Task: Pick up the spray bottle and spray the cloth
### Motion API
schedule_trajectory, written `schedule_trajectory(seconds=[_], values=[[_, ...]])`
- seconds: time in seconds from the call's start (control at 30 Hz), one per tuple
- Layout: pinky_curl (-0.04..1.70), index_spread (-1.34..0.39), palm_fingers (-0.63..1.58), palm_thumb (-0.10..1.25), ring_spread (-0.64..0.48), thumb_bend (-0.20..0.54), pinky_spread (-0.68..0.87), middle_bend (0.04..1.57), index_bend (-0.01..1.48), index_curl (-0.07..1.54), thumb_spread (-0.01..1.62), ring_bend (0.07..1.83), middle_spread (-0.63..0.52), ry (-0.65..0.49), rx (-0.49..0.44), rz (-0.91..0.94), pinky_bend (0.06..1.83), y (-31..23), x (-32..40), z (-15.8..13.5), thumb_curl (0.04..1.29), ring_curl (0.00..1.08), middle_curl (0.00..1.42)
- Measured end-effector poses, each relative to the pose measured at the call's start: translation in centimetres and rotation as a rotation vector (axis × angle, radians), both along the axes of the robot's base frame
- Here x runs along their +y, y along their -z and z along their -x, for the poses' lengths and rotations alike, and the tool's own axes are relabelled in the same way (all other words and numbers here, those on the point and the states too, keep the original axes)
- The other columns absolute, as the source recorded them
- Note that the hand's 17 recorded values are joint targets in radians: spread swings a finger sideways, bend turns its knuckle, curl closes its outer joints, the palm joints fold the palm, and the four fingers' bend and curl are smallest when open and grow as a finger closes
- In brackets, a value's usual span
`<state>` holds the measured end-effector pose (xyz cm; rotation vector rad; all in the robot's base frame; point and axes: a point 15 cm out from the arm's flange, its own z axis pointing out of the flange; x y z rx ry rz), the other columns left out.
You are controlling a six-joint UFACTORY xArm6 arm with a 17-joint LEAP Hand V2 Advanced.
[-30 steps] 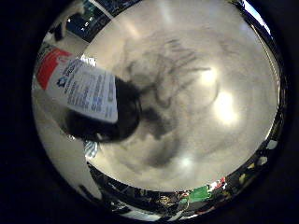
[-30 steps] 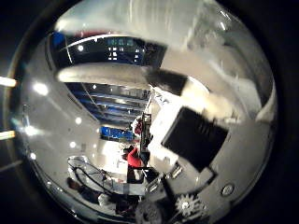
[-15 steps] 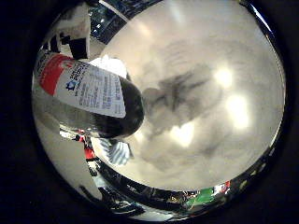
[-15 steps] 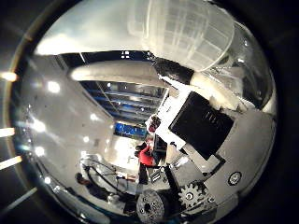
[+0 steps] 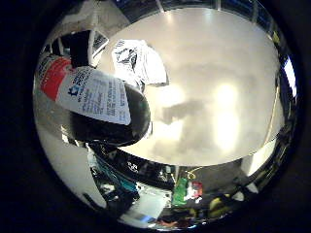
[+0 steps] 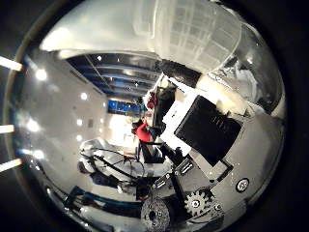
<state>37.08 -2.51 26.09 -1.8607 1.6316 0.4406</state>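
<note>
No more of the table (image 5: 228, 73) is seen than a second ago; the spray bottle (image 5: 92, 104) is gripped in the hand (image 6: 207, 130), lifted, the cloth (image 5: 138, 60) now revealed beyond it.

Illegible print on spray bottle (image 5: 92, 104) label

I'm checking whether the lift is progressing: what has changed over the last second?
The view has swung across the table, so the robot hand has moved, carrying the spray bottle with it. A crumpled cloth on the table has come into view beside the bottle. The bottle stays close against the palm throughout.
</note>
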Motion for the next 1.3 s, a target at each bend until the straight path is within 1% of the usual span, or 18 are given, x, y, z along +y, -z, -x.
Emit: schedule_trajectory(seconds=[0.2,0.37,0.63,0.83,1.03,1.2,1.3], values=[[1.15,-0.19,1.17,1.03,-0.16,-0.014,-0.16,1.38,1.21,0.76,1.08,1.47,-0.09,-0.12,0.016,0.128,1.13,-1.7,3.1,-1.0,0.57,0.62,0.65],[1.19,-0.19,1.17,1.03,-0.16,-0.013,-0.17,1.38,1.21,0.76,1.08,1.47,-0.09,-0.21,0.049,0.225,1.11,-1.4,5.1,-2.0,0.58,0.62,0.64],[1.26,-0.19,1.17,1.03,-0.16,-0.012,-0.16,1.38,1.21,0.75,1.08,1.46,-0.09,-0.31,0.101,0.408,1.08,-0.6,7.0,-5.0,0.6,0.62,0.63],[1.29,-0.19,1.17,1.02,-0.16,-0.017,-0.17,1.38,1.21,0.75,1.08,1.46,-0.09,-0.351,0.151,0.565,1.06,0.3,7.9,-7.1,0.6,0.62,0.63],[1.32,-0.19,1.18,1.02,-0.16,-0.013,-0.17,1.39,1.21,0.75,1.08,1.46,-0.09,-0.39,0.231,0.644,1.04,2.8,9.9,-7.9,0.61,0.61,0.62],[1.34,-0.19,1.18,1.01,-0.16,-0.015,-0.17,1.39,1.21,0.74,1.08,1.46,-0.09,-0.416,0.299,0.699,1.03,6.4,10.6,-8.1,0.61,0.61,0.62],[1.35,-0.19,1.18,1.01,-0.16,-0.014,-0.17,1.39,1.21,0.74,1.07,1.47,-0.09,-0.417,0.314,0.702,1.03,7.3,10.8,-8.3,0.62,0.61,0.62]])
